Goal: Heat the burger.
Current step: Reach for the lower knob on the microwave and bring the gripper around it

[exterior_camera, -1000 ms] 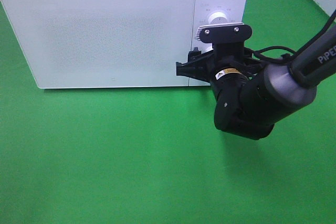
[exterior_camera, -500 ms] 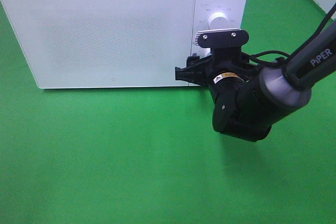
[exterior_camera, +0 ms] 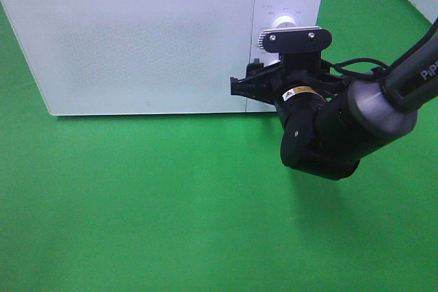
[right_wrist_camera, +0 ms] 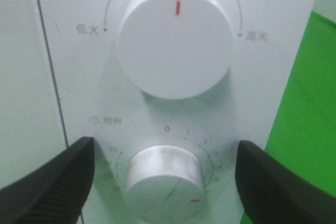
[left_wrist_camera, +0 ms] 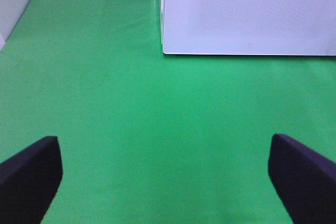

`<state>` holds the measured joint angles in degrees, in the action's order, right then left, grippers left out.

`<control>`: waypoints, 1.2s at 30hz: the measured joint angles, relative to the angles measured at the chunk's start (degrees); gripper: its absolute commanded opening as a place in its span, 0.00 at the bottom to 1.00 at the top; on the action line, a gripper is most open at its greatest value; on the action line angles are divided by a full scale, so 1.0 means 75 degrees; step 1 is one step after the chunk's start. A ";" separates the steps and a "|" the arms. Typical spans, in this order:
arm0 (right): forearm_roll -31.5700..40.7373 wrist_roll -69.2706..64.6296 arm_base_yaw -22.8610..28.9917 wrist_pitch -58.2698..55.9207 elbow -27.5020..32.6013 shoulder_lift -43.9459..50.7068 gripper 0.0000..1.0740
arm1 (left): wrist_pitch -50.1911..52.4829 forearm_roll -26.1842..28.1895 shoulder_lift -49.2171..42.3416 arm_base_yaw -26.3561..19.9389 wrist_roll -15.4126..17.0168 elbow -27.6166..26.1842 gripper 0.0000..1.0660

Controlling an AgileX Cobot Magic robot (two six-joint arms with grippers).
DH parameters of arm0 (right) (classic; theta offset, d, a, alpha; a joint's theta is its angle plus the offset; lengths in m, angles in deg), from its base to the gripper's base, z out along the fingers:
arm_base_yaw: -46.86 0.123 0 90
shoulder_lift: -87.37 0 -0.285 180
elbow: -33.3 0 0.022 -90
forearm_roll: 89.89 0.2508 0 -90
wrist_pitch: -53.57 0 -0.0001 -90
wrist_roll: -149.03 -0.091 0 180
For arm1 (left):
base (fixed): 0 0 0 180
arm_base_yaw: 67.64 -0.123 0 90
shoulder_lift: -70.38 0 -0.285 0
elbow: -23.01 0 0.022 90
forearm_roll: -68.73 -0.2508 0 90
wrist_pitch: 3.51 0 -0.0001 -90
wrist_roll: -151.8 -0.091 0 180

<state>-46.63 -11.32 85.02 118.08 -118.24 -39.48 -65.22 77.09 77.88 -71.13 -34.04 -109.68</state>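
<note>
Pointing the right gripper [right_wrist_camera: 165, 153] straight at the microwave [exterior_camera: 137, 39] control panel, jaws spread and straddling the timer knob [right_wrist_camera: 167, 179] without visibly pinching it. Knob axis running out toward the wrist, power knob [right_wrist_camera: 176, 38] sitting higher on the panel. Hanging the left gripper [left_wrist_camera: 165, 177] wide apart and empty over the green worktop [exterior_camera: 137, 203], well away from the controls. Not spotting the burger anywhere; likely sitting behind the shut door, so judging the right arm as better placed for dialing time.
</note>
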 measured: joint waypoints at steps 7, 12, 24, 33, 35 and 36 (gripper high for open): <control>-0.0046 -0.0061 -0.0008 -0.0031 0.0000 0.0000 0.60 | 0.0000 0.0000 0.0000 0.0000 0.0000 0.0000 0.96; -0.0069 -0.0084 -0.0008 -0.0031 0.0000 -0.0031 0.60 | 0.0000 0.0000 0.0000 0.0000 0.0000 0.0000 0.96; -0.0069 -0.0084 -0.0015 -0.0092 0.0000 -0.0069 0.60 | 0.0000 0.0000 0.0000 0.0000 0.0000 0.0000 0.96; -0.0061 -0.0199 -0.0015 -0.0084 0.0000 -0.0214 0.59 | 0.0000 0.0000 0.0000 0.0000 0.0000 0.0000 0.96; -0.0061 -0.0199 -0.0015 -0.0053 0.0000 -0.0214 0.56 | 0.0000 0.0000 0.0000 0.0000 0.0000 0.0000 0.96; -0.0061 -0.0199 -0.0015 -0.0008 0.0000 -0.0214 0.51 | 0.0000 0.0000 0.0000 0.0000 0.0000 0.0000 0.96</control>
<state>-47.09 -12.81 84.91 118.02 -118.24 -41.08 -65.22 77.09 77.88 -71.13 -34.04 -109.68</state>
